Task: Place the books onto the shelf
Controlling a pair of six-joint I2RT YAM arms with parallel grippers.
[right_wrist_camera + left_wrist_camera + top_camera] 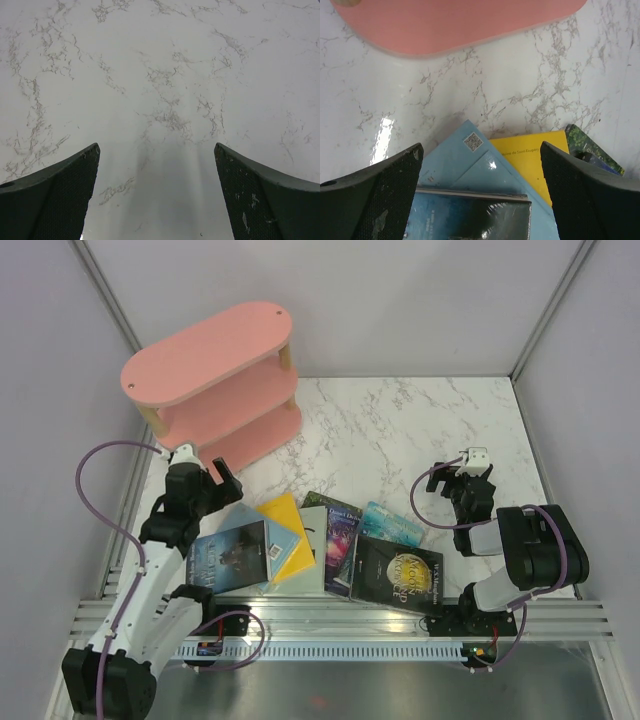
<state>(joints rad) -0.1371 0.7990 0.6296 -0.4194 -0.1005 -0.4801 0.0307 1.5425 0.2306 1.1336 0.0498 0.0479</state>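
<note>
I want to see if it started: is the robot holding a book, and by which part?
Nothing is held. The left tool is open above the books; the right tool is open over the table.

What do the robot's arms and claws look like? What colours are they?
The left arm is white with black joints; the right arm looks mostly black. A thin purple cable loops along each. The left claw and right claw each have two wide black fingers with dotted, slightly scuffed pads.

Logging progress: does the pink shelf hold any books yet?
Empty, where visible: the pink shelf shows only bare boards, and the books lie heaped on the marble table.
</note>
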